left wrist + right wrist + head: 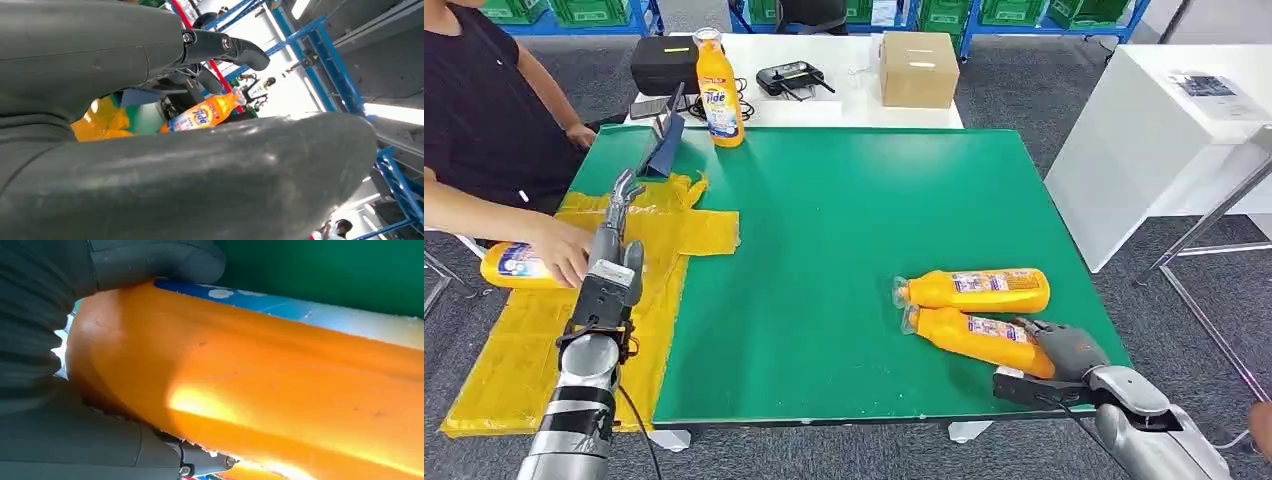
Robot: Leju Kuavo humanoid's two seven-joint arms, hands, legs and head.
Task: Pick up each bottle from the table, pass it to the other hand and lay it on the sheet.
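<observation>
A: Item one, the right hand [1064, 350]?
B: Listed as wrapped round the base of the nearer orange plastic detergent bottle [979, 337], which lies on its side on the green tabletop [844, 230]; a second lying orange bottle [976, 290] is recorded just beyond it, touching.

A: The left hand [621, 200]?
B: Entered as released, fingers extended, nothing held, above the crumpled yellow plastic sheet [694, 232].

A: Other bottles?
B: One orange bottle [512, 266] is logged lying at the sheet's outer edge under a person's hand [564, 250]; one upright orange bottle [720, 92] is noted at the table's far edge
</observation>
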